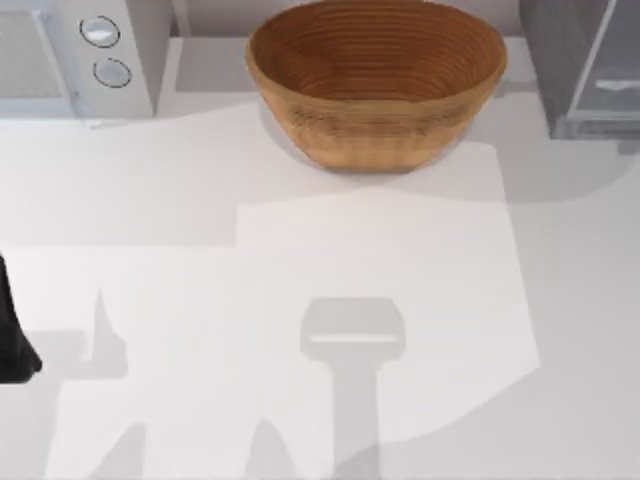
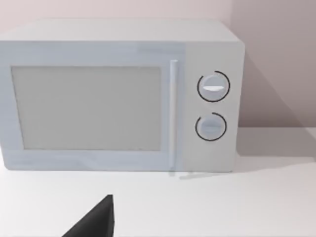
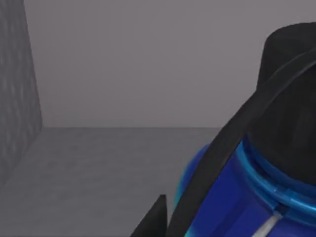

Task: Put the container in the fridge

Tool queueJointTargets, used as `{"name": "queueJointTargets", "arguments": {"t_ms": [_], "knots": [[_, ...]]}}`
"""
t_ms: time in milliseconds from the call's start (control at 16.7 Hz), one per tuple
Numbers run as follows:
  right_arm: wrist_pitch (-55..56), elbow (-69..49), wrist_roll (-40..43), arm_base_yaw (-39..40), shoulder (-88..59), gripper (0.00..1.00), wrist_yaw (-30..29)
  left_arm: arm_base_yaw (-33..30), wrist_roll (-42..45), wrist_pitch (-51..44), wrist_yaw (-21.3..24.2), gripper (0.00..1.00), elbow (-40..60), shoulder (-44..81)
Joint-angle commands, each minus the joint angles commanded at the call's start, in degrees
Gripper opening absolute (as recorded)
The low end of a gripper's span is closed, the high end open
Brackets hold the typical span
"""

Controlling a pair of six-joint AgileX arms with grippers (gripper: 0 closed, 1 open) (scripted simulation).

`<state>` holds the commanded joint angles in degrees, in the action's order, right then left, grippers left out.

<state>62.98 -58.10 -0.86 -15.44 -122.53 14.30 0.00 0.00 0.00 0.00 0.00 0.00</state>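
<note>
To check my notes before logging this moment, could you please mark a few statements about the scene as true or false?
1. In the top view, the wooden bowl stands between the microwave and the fridge. True.
2. The microwave has three dials. False: it has two dials.
3. The container has a black cap. True.
4. The container lies in the wooden bowl. False: the right wrist view shows it inside a grey-walled space, and the bowl's inside is bare.
5. The left pincer sits at the table's left edge. True.

Rendered kitchen, microwave (image 2: 118, 96), fridge (image 1: 585, 65), bowl (image 1: 375, 80)
</note>
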Motion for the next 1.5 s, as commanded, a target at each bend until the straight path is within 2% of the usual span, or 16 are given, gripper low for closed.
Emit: {"name": "queueJointTargets", "arguments": {"t_ms": [660,1020,1500], "knots": [[-10.46,-24.52,0.02,2.01,-11.65,0.01,-2.19,0.00,0.00,0.00,0.00,1.00,0.00,0.00],[-12.35,-27.02,0.07,2.54,-13.60,0.01,-2.73,0.00,0.00,0.00,0.00,1.00,0.00,0.00],[-12.35,-27.02,0.07,2.54,-13.60,0.61,-2.73,0.00,0.00,0.00,0.00,1.00,0.00,0.00]]}}
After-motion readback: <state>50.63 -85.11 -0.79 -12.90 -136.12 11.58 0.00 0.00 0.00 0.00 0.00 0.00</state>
